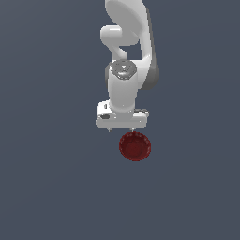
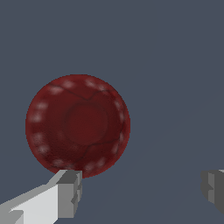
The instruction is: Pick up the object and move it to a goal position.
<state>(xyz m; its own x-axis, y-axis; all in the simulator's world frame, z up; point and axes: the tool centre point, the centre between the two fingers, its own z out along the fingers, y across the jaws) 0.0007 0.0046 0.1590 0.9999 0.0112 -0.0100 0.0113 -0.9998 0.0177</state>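
Observation:
The dark red shallow round bowl [image 1: 135, 146] lies on the grey floor, just in front of and below my white gripper [image 1: 121, 128] in the exterior view. In the wrist view the bowl [image 2: 78, 125] shows its faintly textured inside with pale flecks round the rim. My gripper [image 2: 141, 189] is open and empty. One grey fingertip [image 2: 70, 192] overlaps the bowl's rim edge in the picture. The other fingertip [image 2: 213, 187] stands well apart from the bowl. The jaws are spread wide and the bowl is not between them.
The plain dark grey floor [image 1: 51, 164] surrounds the bowl on all sides. The white arm [image 1: 125, 56] rises behind the gripper toward the top of the exterior view. No other objects show.

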